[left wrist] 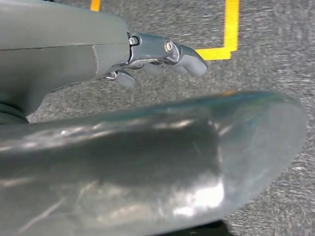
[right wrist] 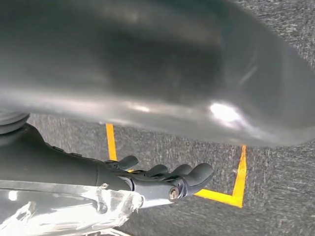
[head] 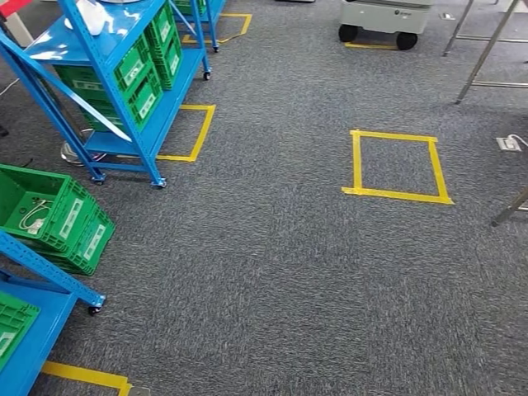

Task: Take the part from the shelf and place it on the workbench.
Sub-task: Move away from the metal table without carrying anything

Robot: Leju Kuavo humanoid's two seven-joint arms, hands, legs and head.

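A blue shelf (head: 106,58) stands at the upper left with green bins (head: 144,87) on its levels. A white object (head: 92,16) lies on its top board; I cannot tell whether it is the part. A second blue shelf (head: 34,330) is at the lower left, with a green bin (head: 59,216) holding a cable stacked on another on the floor beyond it. My left hand (left wrist: 163,56) hangs over grey carpet, fingers straight and apart from the thumb, holding nothing. My right hand (right wrist: 167,179) hangs the same way, with nothing between thumb and fingers. A shiny crinkled surface (right wrist: 74,211) lies along its back.
A yellow tape square (head: 397,165) marks the carpet at centre right; more tape outlines lie by the shelves (head: 199,132). A grey wheeled cart (head: 379,18) stands at the top, and metal legs (head: 483,62) at the upper right. A floor socket (head: 509,143) sits near the right edge.
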